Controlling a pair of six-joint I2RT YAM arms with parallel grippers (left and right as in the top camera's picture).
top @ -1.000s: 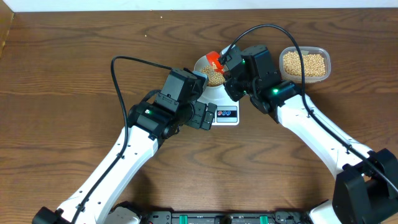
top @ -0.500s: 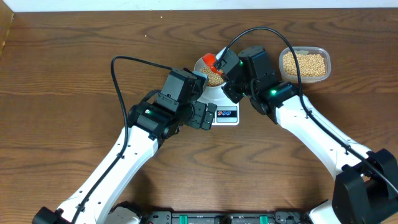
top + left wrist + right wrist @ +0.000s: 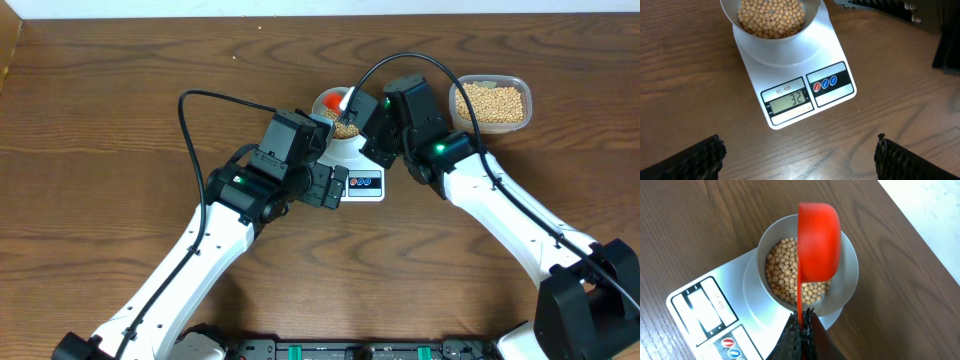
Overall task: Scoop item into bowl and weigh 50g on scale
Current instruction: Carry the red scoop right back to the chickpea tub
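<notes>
The white scale (image 3: pixel 805 85) stands at table centre, its display reading 32; it also shows in the overhead view (image 3: pixel 365 184) and the right wrist view (image 3: pixel 700 310). The pale bowl (image 3: pixel 810 15) sits on it, holding tan beans (image 3: pixel 771 15); both show in the right wrist view, bowl (image 3: pixel 847 287) and beans (image 3: pixel 782 275). My right gripper (image 3: pixel 801 322) is shut on the handle of a red scoop (image 3: pixel 819 240), tipped on edge over the bowl (image 3: pixel 325 100). My left gripper (image 3: pixel 797 155) is open and empty, hovering over the table just in front of the scale.
A clear plastic tub (image 3: pixel 490 103) of more beans stands at the back right, beside my right arm. The left arm (image 3: pixel 270 170) hangs close to the scale's left side. A black cable loops over the bowl area.
My right gripper has rolled the red scoop further onto its edge over the bowl. The left arm has not moved.
</notes>
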